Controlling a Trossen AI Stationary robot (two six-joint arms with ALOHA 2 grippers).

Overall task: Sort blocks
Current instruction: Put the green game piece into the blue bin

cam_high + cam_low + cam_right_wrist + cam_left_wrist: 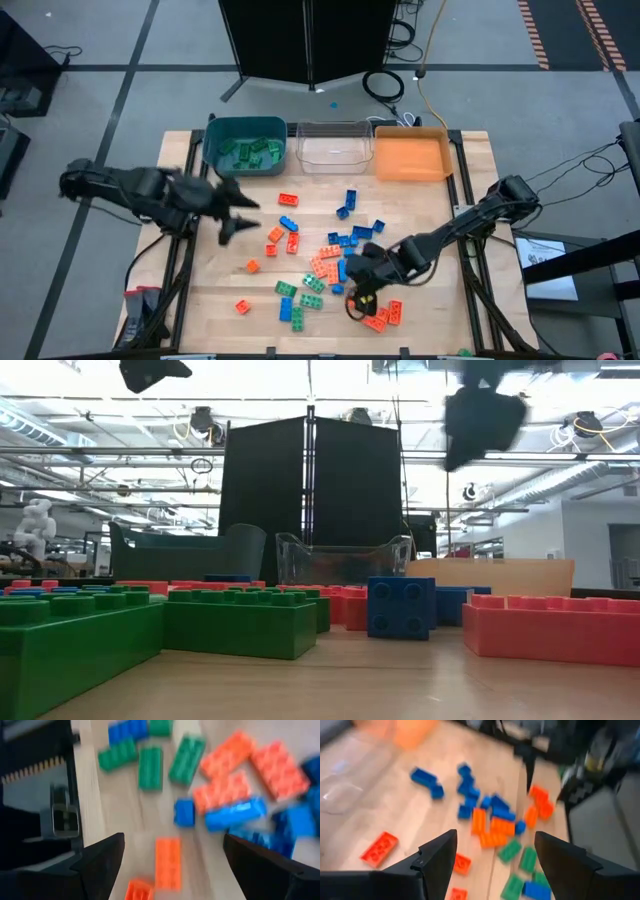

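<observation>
now | left pincer (238,215) spread wide, empty | right pincer (357,297) spread wide, empty, above blocks (330,262)

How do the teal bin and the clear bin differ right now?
The teal bin holds several green blocks; the clear bin shows no blocks inside. The teal bin is opaque, while the wood shows through the clear bin. The teal bin sits at the row's left end; the clear bin is in the middle, beside the orange bin. Both stand upright along the table's far edge.
</observation>
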